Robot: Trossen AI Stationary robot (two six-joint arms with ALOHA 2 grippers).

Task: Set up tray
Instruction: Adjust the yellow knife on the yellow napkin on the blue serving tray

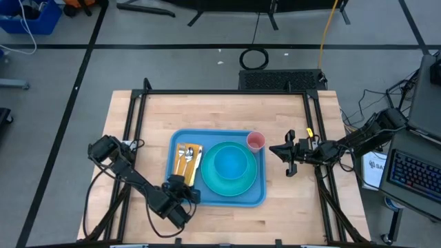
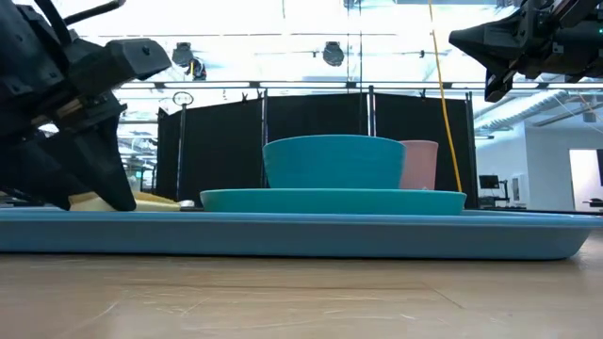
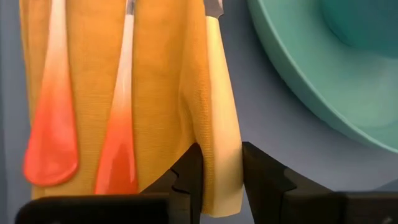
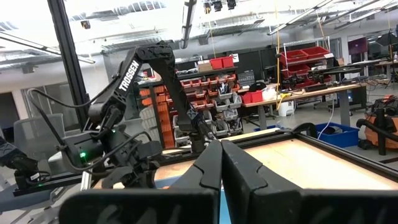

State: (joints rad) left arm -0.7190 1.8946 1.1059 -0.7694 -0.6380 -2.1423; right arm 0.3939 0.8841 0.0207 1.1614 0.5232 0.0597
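Left pincer [image 3: 217,180] seemingly grips cream utensil handle [image 3: 221,137] on tray [image 1: 180,134]; right pincer [image 4: 221,165] closed, empty.

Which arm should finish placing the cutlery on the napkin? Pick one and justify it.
Left, probably. The left end effector is already on the tray, its fingers around a cream utensil handle at the orange napkin. The right end effector hovers shut, off the tray beside the pink cup.
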